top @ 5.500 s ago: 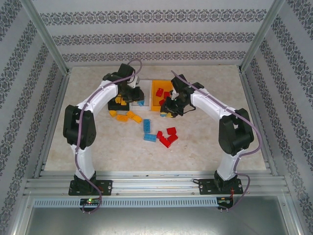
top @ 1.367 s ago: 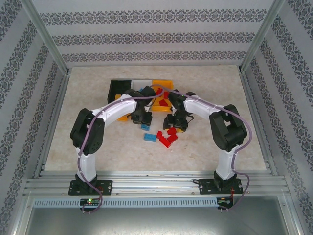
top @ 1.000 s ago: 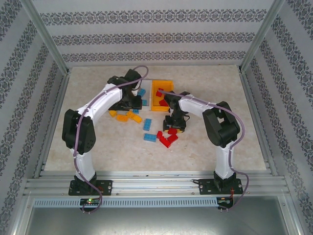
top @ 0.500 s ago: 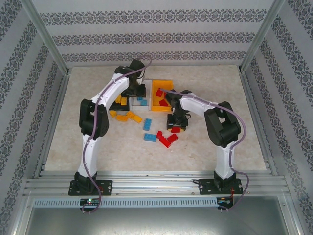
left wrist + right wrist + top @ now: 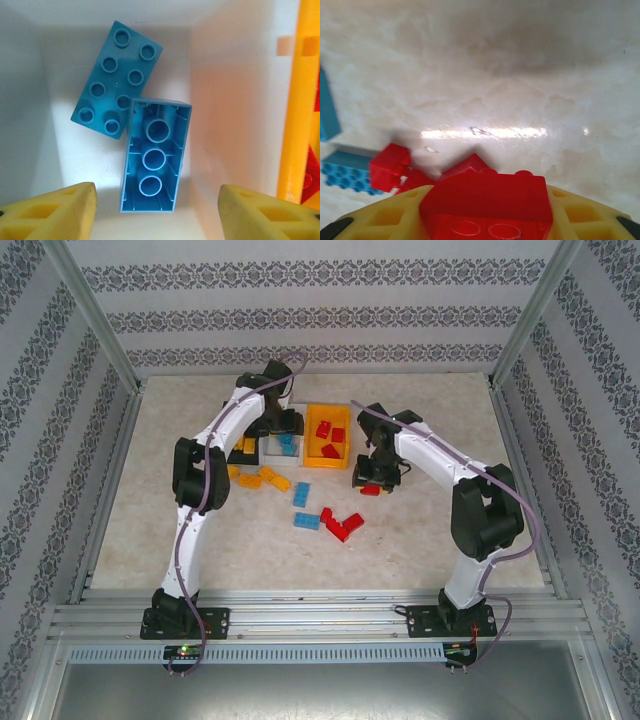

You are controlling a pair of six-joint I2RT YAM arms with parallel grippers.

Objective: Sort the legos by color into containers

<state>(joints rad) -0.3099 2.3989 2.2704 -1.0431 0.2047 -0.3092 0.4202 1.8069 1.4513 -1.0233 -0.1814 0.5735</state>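
Left tool (image 5: 157, 202): released, yellow fingers (image 5: 55, 212) wide apart, above the white bin (image 5: 235, 75).
Blue bricks (image 5: 117, 80): two on the white bin's floor, touching. One is studs up, the other upside down between the fingers, free of both.
Right tool (image 5: 487, 207): clenched on a red brick (image 5: 487, 197), lifted off the surface (image 5: 520, 75), just right of the orange bin (image 5: 327, 462).
Orange bin: red pieces (image 5: 330, 435) inside; joined to the white bin.
Loose on surface: yellow pieces (image 5: 262, 479) before the bins; two loose blue pieces (image 5: 301, 494) and a red cluster (image 5: 340, 525) nearer.
In the way: left arm (image 5: 215, 440) lies across the bins' left end.
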